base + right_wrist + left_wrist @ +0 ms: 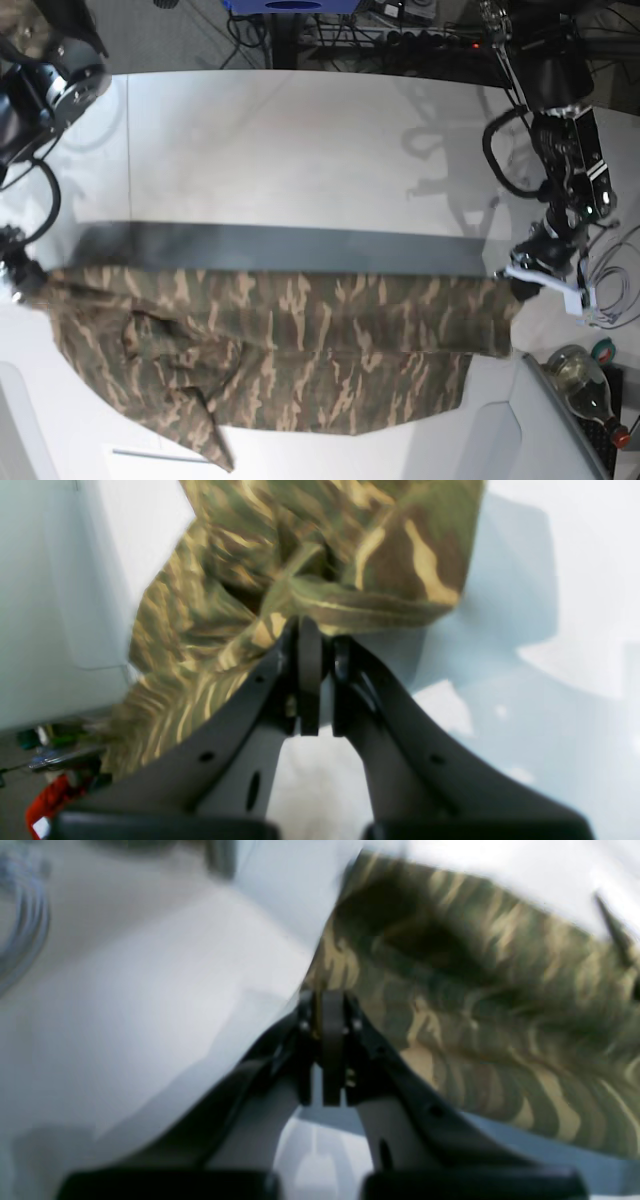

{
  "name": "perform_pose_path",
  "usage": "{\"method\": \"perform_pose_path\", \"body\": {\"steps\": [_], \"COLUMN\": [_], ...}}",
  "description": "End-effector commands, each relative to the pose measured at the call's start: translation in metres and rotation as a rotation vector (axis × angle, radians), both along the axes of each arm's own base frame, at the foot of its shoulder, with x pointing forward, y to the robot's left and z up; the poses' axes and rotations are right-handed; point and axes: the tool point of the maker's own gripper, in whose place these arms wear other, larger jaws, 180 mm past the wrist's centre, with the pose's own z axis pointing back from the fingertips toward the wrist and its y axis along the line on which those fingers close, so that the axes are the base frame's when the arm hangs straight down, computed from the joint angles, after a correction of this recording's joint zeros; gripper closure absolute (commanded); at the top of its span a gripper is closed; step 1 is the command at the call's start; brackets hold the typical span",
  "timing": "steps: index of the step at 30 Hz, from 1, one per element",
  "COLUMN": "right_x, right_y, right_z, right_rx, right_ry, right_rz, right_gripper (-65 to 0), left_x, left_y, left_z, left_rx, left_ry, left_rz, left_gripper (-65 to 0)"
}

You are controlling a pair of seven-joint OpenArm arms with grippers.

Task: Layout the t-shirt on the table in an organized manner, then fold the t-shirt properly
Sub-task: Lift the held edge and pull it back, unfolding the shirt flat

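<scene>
Both grippers, left [332, 1010] and right [312, 640], clamp the t-shirt [290, 350]; cloth stretched between.

Far half of the table [300, 150] is bare & wide open, so you get lots of room to pass there. The t-shirt [280, 340] is pulled out like a long band across the near half, from one side to the other, so you can't cross low there w/o bumping cloth. Left gripper [327, 1010] is pinched tight on the shirt's edge, right gripper [312, 630] too, so both ends are blocked. Near the table's corner on the left arm's side stands a glass bottle [585, 385] w/ a loop of cables [610, 290] just beside it; tight spot there.
</scene>
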Motion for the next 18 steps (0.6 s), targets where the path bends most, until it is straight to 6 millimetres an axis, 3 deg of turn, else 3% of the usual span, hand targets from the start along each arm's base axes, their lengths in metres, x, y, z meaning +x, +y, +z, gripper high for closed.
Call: {"method": "perform_pose_path", "body": {"steps": [1, 3, 9, 18], "right_x": [-0.001, -0.019, -0.05, -0.105], "right_y": [-0.013, -0.015, 0.001, -0.008], "right_z": [0.006, -0.011, -0.058, -0.082], "right_rx": [-0.035, -0.048, -0.052, -0.111], "right_ry": [-0.026, 0.003, 0.094, 0.157], "right_rz": [-0.026, -0.048, -0.021, -0.031], "right_gripper": [-0.2, 0.0, 0.0, 0.0], "left_x": [-0.003, -0.018, -0.062, -0.113], "left_y": [0.009, 0.012, 0.017, 0.02], "left_z": [0.0, -0.015, -0.061, -0.069], "left_rx": [0.012, 0.014, 0.004, 0.052], "left_ry": [-0.016, -0.006, 0.072, 0.114], "left_rz": [0.02, 0.039, 0.077, 0.066], "left_gripper": [0.0, 0.0, 0.0, 0.0]}}
